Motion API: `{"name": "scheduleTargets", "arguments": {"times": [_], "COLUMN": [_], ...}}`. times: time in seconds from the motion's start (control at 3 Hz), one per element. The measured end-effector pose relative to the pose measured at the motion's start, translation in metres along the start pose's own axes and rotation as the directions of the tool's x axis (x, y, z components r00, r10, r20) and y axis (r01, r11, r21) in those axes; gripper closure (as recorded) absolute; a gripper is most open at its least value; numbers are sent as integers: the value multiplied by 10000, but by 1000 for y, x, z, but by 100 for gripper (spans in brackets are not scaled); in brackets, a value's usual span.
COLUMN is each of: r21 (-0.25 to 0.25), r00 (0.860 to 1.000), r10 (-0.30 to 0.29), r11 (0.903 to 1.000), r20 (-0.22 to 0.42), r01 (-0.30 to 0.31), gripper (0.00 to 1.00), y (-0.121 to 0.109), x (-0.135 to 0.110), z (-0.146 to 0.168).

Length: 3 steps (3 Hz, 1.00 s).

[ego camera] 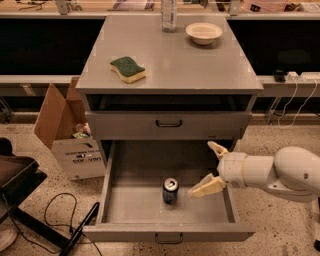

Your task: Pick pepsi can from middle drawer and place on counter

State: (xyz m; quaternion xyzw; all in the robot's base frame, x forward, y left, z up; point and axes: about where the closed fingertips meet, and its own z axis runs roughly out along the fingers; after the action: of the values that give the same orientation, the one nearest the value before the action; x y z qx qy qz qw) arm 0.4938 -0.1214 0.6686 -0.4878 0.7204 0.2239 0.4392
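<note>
We note the tool spread wide and empty, over the right side of the open middle drawer, just right of the upright pepsi can.

My gripper hangs, fingers spread, over the right side of the middle drawer, close to its right wall. Between it and the pepsi can (upright, near the front edge) the floor is bare. The closed drawer front stands above the back edge. On the counter, a sponge sits near the left edge, and a bowl and a bottle sit at the back edge. The front right corner is free.
</note>
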Motion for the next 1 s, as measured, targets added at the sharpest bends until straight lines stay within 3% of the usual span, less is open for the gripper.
{"name": "scheduleTargets", "arguments": {"times": [0.33, 0.67, 1.0], "r21": [11, -224, -508], "r00": [9981, 9876, 9822], "r10": [55, 340, 808], "r11": [10000, 9993, 9960], "r20": [608, 1532, 1697], "r01": [-56, -309, -731], "gripper": [0, 0, 0], "y": [-16, -19, -13], "x": [47, 90, 99], "z": [36, 83, 103]}}
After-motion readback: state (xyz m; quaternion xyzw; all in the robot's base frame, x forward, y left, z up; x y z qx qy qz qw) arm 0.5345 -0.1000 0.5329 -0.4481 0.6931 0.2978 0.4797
